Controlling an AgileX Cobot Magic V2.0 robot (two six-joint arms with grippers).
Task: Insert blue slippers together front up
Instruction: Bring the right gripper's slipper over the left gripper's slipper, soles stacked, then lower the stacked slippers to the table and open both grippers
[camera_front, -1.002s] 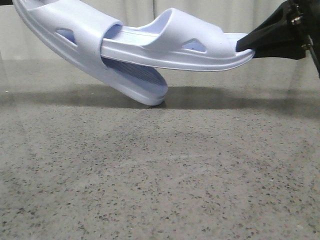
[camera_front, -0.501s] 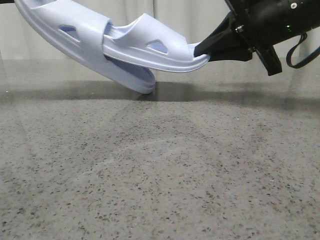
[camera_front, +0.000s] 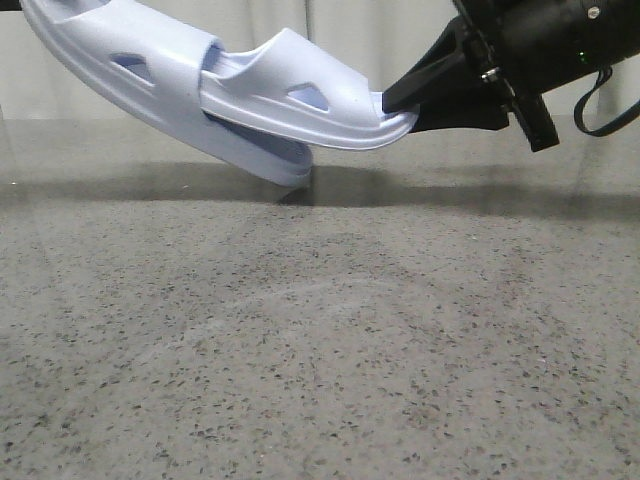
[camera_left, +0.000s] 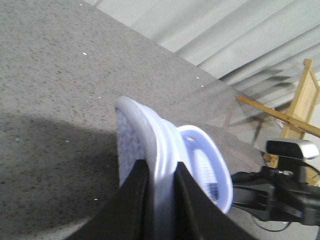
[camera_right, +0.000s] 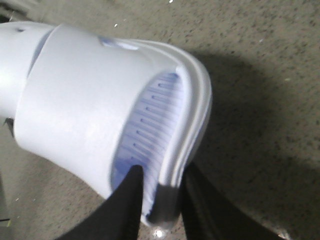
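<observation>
Two pale blue slippers hang above the table. The left slipper (camera_front: 165, 70) tilts down to the right, its low end just over the tabletop. The right slipper (camera_front: 275, 80) lies nearly level, its heel end pushed under the left slipper's strap. My right gripper (camera_front: 402, 106) is shut on the right slipper's toe end; in the right wrist view the gripper (camera_right: 160, 192) pinches the slipper's (camera_right: 85, 100) rim. My left gripper (camera_left: 161, 187) is shut on the left slipper's (camera_left: 145, 140) edge, with the other slipper (camera_left: 212, 172) behind it. The left gripper is out of the front view.
The speckled grey tabletop (camera_front: 320, 340) lies below the slippers, with a pale curtain (camera_front: 350, 20) behind it. In the left wrist view a wooden frame (camera_left: 302, 107) and a webcam (camera_left: 292, 148) stand beyond the table, near the right arm (camera_left: 272, 197).
My right gripper has moved left with its slipper, sliding the slipper's heel end further under the left slipper's strap. In the last half second very little has moved.
</observation>
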